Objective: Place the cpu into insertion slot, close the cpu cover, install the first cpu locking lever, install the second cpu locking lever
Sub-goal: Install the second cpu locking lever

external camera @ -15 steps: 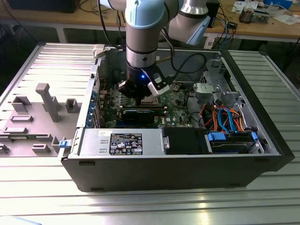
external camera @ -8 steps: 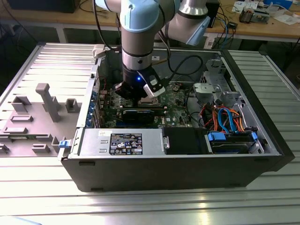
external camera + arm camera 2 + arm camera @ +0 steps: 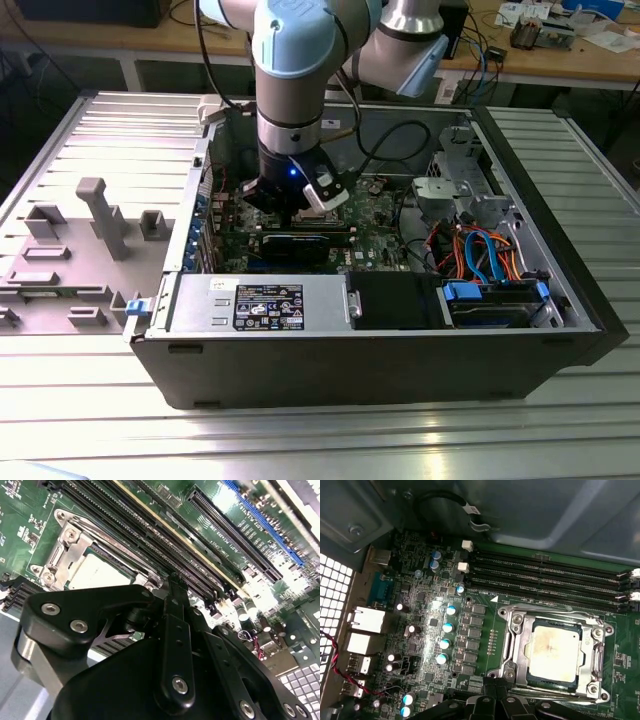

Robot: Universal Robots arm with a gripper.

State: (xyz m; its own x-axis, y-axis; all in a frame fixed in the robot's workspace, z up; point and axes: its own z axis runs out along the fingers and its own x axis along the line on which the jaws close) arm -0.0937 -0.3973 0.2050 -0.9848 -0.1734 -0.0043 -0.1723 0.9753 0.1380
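Already cpu [image 3: 554, 651] sits under cpu cover [image 3: 520, 645].

Arm [image 3: 290, 60] upright, wrist pointed straight down; black pincer [image 3: 172, 582] low, its fingers together

We are in what looks like a robotics lab or workshop: an open computer case [image 3: 370, 270] sits on a ribbed aluminium counter [image 3: 560, 430], grey fixtures [image 3: 100, 225] stand beside it, and a wooden workbench [image 3: 560, 60] behind carries cables and small electronics, though its far clutter is hard to make out.
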